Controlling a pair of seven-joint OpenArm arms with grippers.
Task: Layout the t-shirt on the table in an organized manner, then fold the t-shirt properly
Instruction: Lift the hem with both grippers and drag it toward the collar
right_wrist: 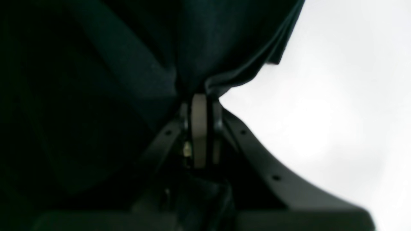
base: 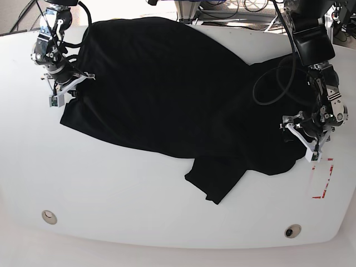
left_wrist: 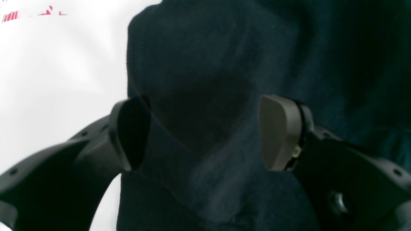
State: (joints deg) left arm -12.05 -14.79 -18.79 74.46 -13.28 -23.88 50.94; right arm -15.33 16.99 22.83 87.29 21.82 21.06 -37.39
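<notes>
Left wrist view shows the left pincer (left_wrist: pixel 205 133) spread wide, its two pads apart with dark cloth of the t-shirt (left_wrist: pixel 257 64) lying between and beyond them, nothing gripped; white desk (left_wrist: pixel 57 80) shows to the side with a bit of red mark (left_wrist: pixel 11 15) at the corner. In the right wrist view the right pincer (right_wrist: pixel 200 106) is pressed shut on a bunched fold of the t-shirt (right_wrist: pixel 96 80), which fans out from its tips. From the base view the black t-shirt (base: pixel 167 89) lies spread but rumpled across the desk (base: pixel 111 194), one sleeve pointing toward the near edge, between two small round holes (base: pixel 49 216).
</notes>
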